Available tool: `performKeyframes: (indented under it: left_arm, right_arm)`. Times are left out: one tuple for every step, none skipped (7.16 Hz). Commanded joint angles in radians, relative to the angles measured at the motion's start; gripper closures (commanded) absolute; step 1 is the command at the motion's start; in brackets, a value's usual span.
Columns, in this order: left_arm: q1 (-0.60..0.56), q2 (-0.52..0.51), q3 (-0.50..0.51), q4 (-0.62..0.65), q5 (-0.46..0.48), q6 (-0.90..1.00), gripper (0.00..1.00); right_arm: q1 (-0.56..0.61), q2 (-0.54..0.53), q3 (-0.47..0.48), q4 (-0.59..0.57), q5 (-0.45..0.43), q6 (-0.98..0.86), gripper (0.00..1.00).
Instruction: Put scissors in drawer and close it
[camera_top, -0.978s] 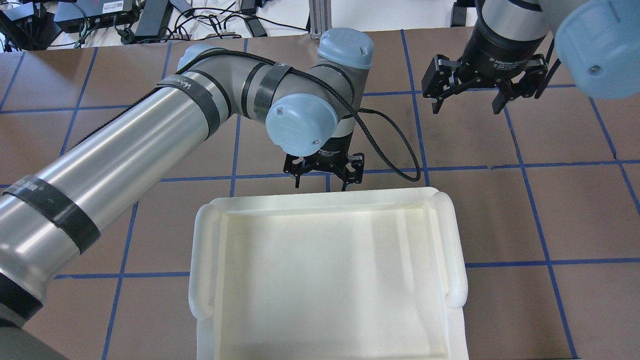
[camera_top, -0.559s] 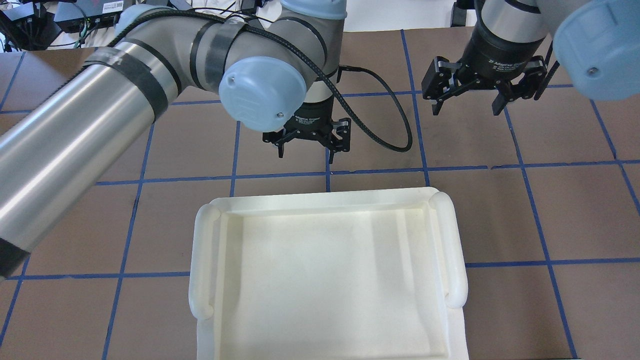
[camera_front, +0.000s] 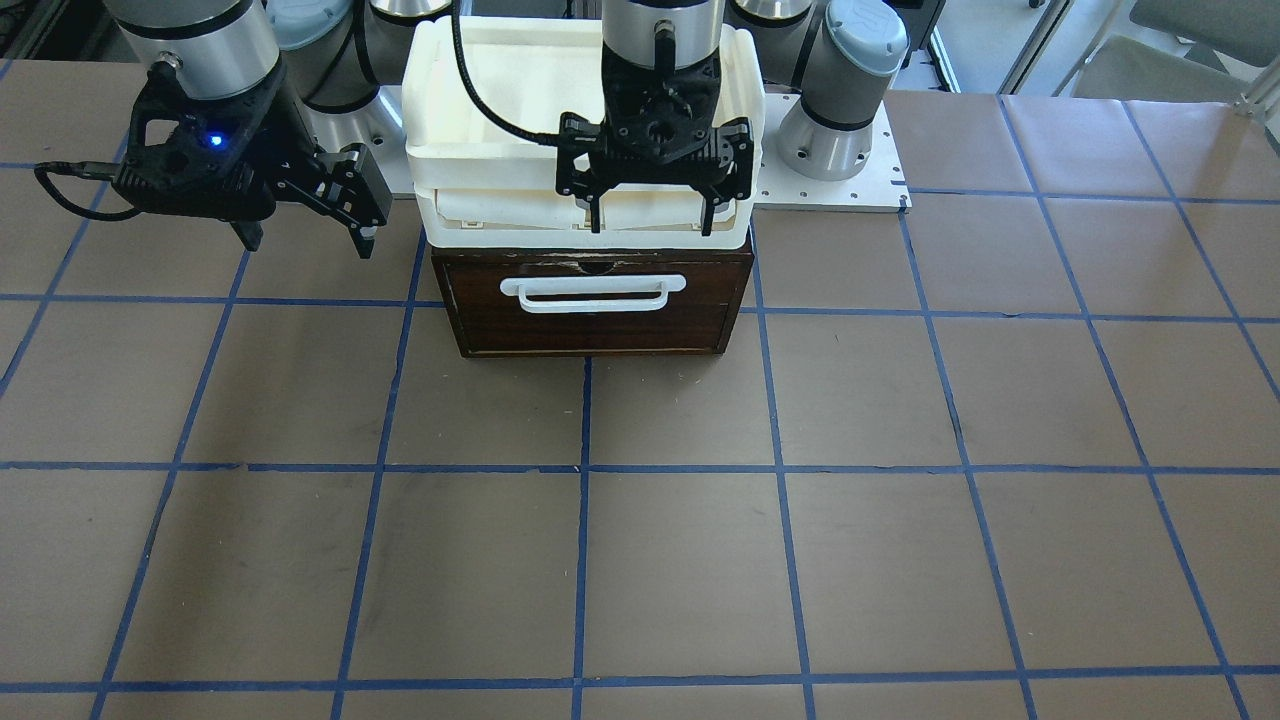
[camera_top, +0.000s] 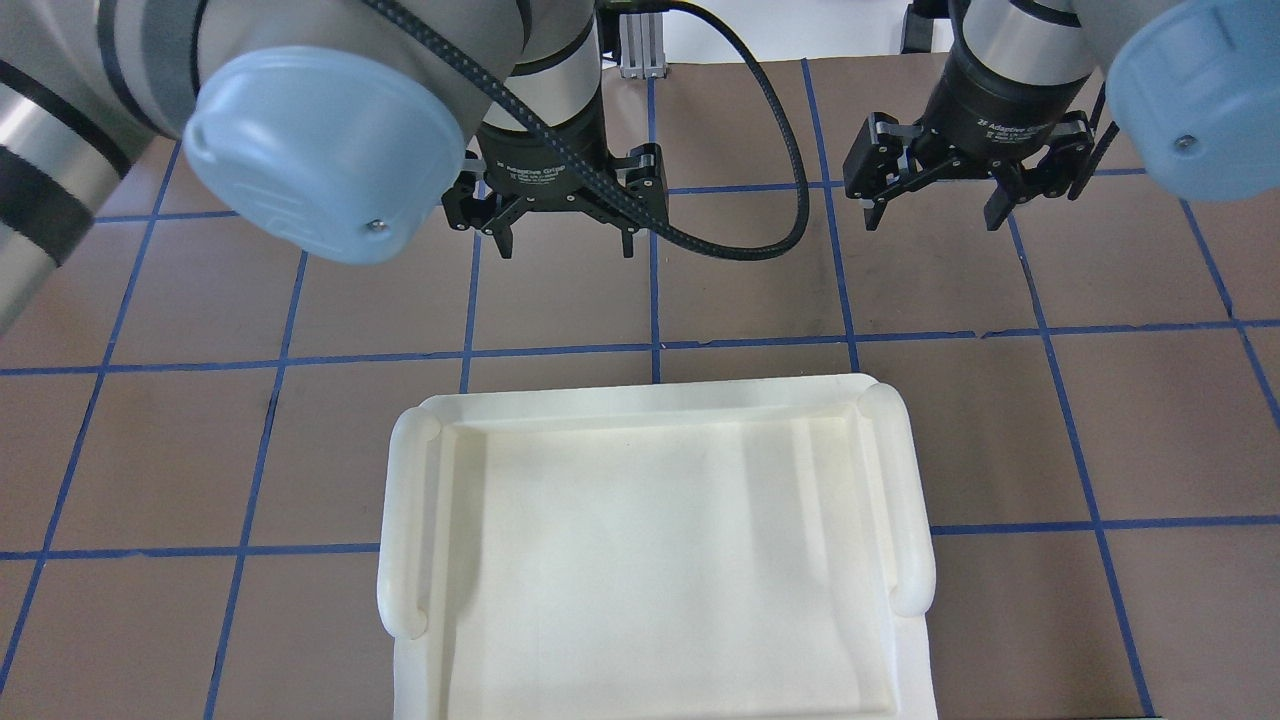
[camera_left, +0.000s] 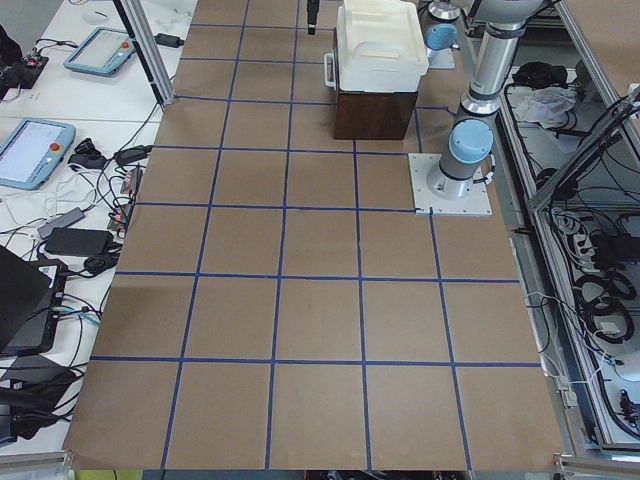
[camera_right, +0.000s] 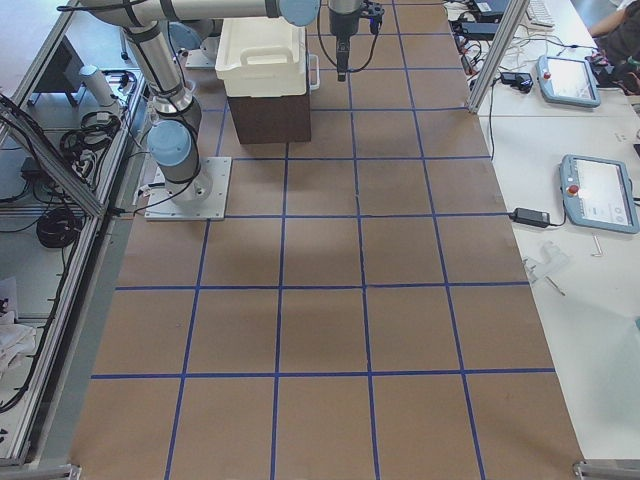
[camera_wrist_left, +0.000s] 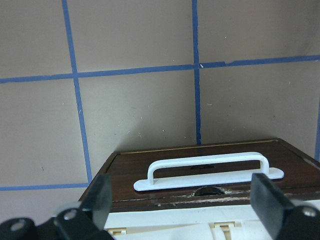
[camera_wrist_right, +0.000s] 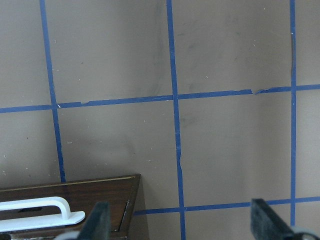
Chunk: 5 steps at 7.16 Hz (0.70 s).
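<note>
The drawer (camera_front: 480, 320) is shut, its dark brown front flush with the cabinet, and its white bar handle (camera_front: 592, 292) faces the table. It also shows in the left wrist view (camera_wrist_left: 125, 170) and at the lower left of the right wrist view (camera_wrist_right: 100, 192). The scissors show in no view. My left gripper (camera_front: 653, 228) (camera_top: 566, 248) is open and empty, above and in front of the drawer's handle. My right gripper (camera_front: 307, 242) (camera_top: 933, 220) is open and empty, above the table beside the cabinet.
A cream-white plastic tray unit (camera_top: 400, 520) (camera_front: 440, 120) sits on top of the drawer cabinet. The brown table with blue tape lines (camera_front: 700, 500) stretches in front of the drawer. The arm bases (camera_front: 840, 120) stand behind the cabinet.
My left gripper has risen almost straight up, only a little to the robot's left, still open. The right gripper has not moved.
</note>
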Motion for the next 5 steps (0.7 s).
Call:
performKeyframes:
  left_arm:
    - [0.043, 0.049, -0.029, -0.005, -0.001, -0.025, 0.0]
    - [0.089, 0.072, -0.029, -0.028, -0.001, 0.028, 0.0]
    - [0.166, 0.112, -0.026, -0.098, -0.01, 0.218, 0.0]
    - [0.263, 0.138, -0.011, -0.102, -0.035, 0.261, 0.0]
    - [0.326, 0.158, -0.02, -0.108, -0.052, 0.265, 0.0]
  right_arm:
    - [-0.002, 0.0, 0.0, 0.0, 0.0, -0.002, 0.0]
    - [-0.002, -0.001, 0.0, 0.002, 0.0, -0.002, 0.0]
    - [-0.002, 0.0, 0.0, 0.002, 0.0, -0.002, 0.0]
    - [-0.002, 0.0, 0.0, 0.0, 0.0, -0.002, 0.0]
    - [-0.002, 0.0, 0.0, 0.0, 0.0, -0.002, 0.0]
